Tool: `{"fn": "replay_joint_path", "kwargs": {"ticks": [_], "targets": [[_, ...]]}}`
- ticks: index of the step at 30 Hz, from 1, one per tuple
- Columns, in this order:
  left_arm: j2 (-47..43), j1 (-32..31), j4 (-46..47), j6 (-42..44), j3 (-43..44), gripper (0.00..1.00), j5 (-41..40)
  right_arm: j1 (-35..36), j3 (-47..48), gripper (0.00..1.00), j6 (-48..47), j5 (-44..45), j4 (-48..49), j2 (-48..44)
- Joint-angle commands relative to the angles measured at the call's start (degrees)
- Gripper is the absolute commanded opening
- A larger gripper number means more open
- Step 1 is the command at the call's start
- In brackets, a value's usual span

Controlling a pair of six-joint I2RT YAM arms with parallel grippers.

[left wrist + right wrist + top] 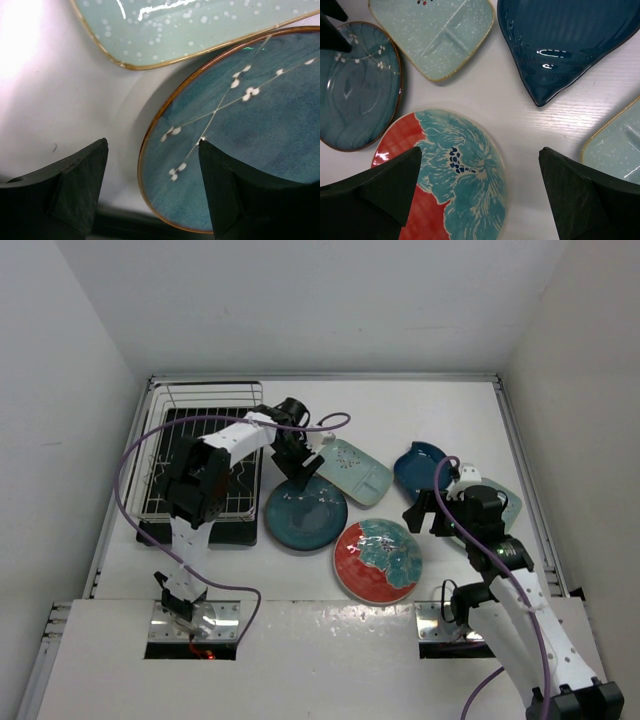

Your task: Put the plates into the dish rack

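On the white table [450, 410] | plates [306, 515] flat | white walls [300, 300] around

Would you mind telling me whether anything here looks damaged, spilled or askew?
Nothing stands out: the dark teal plate, red plate, two mint plates and blue leaf dish lie flat on the table, with no visible chips or spills.

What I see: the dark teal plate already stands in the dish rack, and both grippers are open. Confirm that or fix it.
One thing is wrong: the dark teal plate is not in the dish rack. The top external view shows it lying flat on the table just right of the rack. The left gripper and right gripper are indeed both open.
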Motion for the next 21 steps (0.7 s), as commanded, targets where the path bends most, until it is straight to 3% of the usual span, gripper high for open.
{"fn": "replay_joint_path", "kwargs": {"ticks": [1,5,7,10,11,14,21], "targets": [[3.06,1.48,-1.19,0.16,-0.63,0.75,4.44,-0.13,0.93,1.0,-0.85,-1.81,2.72,-0.64],[4.38,2.01,-3.93,1.39,-0.63,0.56,9.27,-0.05,1.54,1.0,-0.94,-1.81,2.9,-0.47],[4.38,2.01,-5.5,1.91,-1.16,0.52,9.28,0.04,1.63,1.0,-1.29,-1.72,3.07,-0.2],[4.91,2.01,-6.91,1.92,-1.69,0.35,9.28,-0.13,1.8,1.0,-1.12,-1.37,3.33,0.23],[5.43,2.01,-6.92,1.92,-0.99,0.21,9.28,-0.05,1.63,1.0,-1.03,-1.37,3.42,0.15],[5.96,2.7,-8.32,-0.8,0.68,0.0,9.9,-0.04,1.28,1.0,-0.68,-1.28,4.04,0.67],[2.28,3.77,-10.96,-5.02,9.45,0.0,16.3,0.3,1.28,1.0,-0.24,-1.8,5.71,2.52]]}}
